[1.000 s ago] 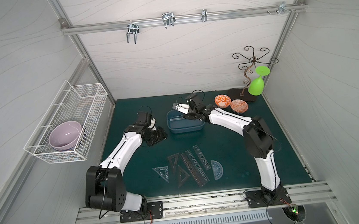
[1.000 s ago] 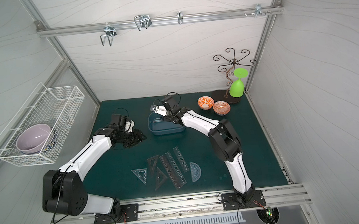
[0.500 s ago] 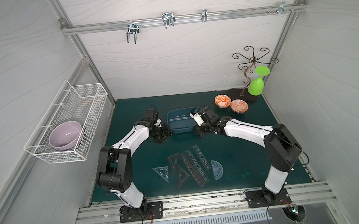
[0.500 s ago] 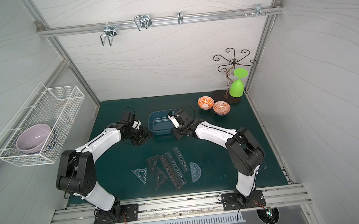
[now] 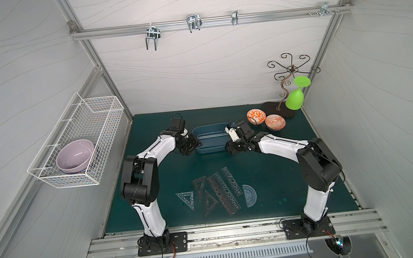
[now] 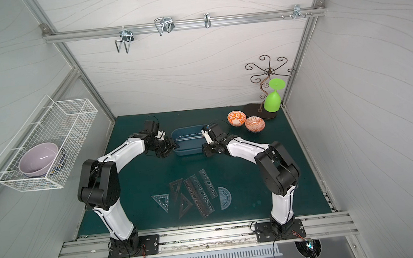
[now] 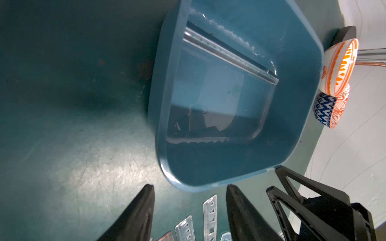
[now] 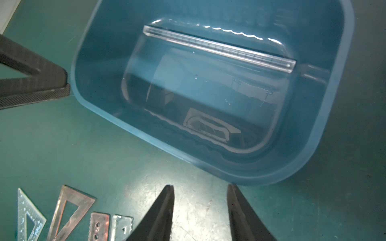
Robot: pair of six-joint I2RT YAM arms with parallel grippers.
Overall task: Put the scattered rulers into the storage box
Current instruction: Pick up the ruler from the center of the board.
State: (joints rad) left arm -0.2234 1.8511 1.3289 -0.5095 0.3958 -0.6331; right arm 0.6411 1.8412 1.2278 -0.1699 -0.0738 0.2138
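Note:
The dusty-blue storage box (image 5: 211, 146) sits at mid-back of the green mat, with a thin clear straightedge (image 7: 229, 56) (image 8: 219, 49) lying inside along its far wall. My left gripper (image 5: 194, 146) (image 7: 190, 187) is open and empty at the box's left end. At the box's front right corner my right gripper (image 5: 230, 149) (image 8: 200, 186) is open and empty too. Near the front lie a bluish triangle (image 5: 186, 198), two dark triangles (image 5: 200, 187), three stencil strips (image 5: 223, 194) and a half-circle protractor (image 5: 249, 195).
Two orange patterned bowls (image 5: 256, 116) (image 5: 275, 122) stand just right of the box. A green glass (image 5: 294, 99) hangs upside down on a metal stand at the back right. A white wire basket (image 5: 91, 125) on the left wall holds a lilac bowl.
My right arm has drawn back from over the box to its front right corner, and its jaws have narrowed. My left arm has moved in closer to the box's left end.

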